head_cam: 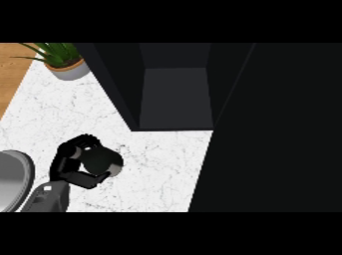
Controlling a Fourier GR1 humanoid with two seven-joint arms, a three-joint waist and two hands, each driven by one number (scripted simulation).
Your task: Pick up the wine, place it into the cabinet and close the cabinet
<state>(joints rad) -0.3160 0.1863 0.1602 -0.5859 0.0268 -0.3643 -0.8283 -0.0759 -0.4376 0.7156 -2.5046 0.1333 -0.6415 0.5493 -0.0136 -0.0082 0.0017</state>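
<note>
Since the wine (101,160) shows only as a dark round top, I judge that it stands upright, its long axis running straight up toward the view. The left hand (72,158) curls fingers and thumb round it above the white bench (159,169), down-left of the open cabinet (175,99). The door (276,129) stands swung wide, leaving the dark compartment free for the bottle. Whether the bottle rests or hangs, I cannot tell.
</note>
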